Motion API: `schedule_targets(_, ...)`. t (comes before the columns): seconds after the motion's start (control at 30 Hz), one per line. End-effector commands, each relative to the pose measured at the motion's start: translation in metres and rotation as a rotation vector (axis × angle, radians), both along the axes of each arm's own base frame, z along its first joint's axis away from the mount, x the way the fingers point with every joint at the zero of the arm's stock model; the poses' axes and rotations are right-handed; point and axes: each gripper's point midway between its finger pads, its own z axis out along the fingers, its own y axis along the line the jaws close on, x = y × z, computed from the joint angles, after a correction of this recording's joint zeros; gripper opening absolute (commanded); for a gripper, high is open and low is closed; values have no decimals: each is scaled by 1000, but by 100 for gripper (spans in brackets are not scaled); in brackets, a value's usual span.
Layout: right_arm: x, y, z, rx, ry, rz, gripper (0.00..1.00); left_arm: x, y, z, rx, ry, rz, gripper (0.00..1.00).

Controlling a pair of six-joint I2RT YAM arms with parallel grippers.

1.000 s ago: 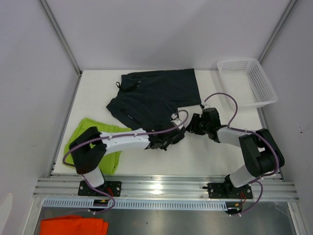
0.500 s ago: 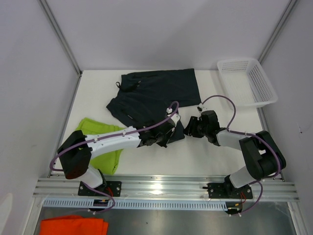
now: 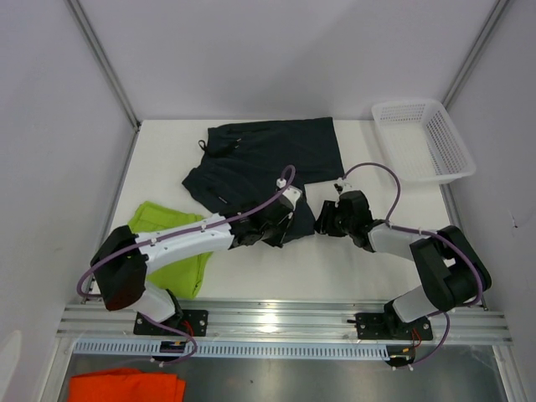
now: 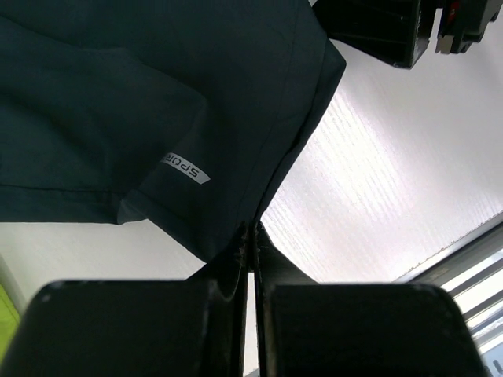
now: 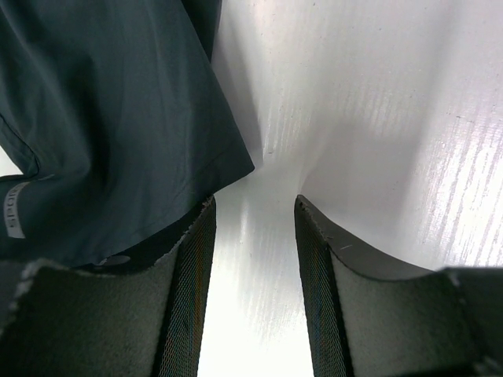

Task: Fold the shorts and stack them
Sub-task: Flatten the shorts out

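- Between the closed fingers of my left hand (image 4: 253, 236), a near edge of the dark shorts (image 3: 268, 155) is pinched. I judge the hold is at the hem so that this part can be carried over as a fold.
- Beyond that hand, the rest of the dark pair lies spread on the counter (image 3: 360, 268), its bulk serving to anchor the fold.
- Just right of it, my right hand (image 5: 253, 208) stands half open and empty, with bare counter between its fingers. The hem corner lies just beside its left finger, so a second pinch looks to be the purpose.
- Behind my left hand, near that arm's base, the lime green shorts (image 3: 172, 243) lie bunched, apart from the dark pair and not yet stacked.
- Far right of my right hand, the white basket (image 3: 407, 104) stands unused.
- Judgement: folding of the dark pair is in hand; stacking remains.
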Motion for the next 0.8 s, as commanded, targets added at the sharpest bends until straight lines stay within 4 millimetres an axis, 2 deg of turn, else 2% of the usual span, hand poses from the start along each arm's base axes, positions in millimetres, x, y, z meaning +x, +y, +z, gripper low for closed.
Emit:
schedule_targets(0.0,1,3,0,-32,-20,13,47,12,4,29,-67,-41,63,0)
schedule_targets(0.3,-1,15,3,-51,-52,28,50,27,18,50,-127,-52,134,0)
schedule_targets(0.5,15,19,11,-52,-76,-23,51,30,20,58,-137,-63,137,0)
schedule_targets(0.57,27,16,13,-74,-90,-68,50,31,22,58,-132,-63,142,0)
schedule_targets(0.77,41,10,11,-108,-97,-136,49,32,29,63,-138,-74,154,0)
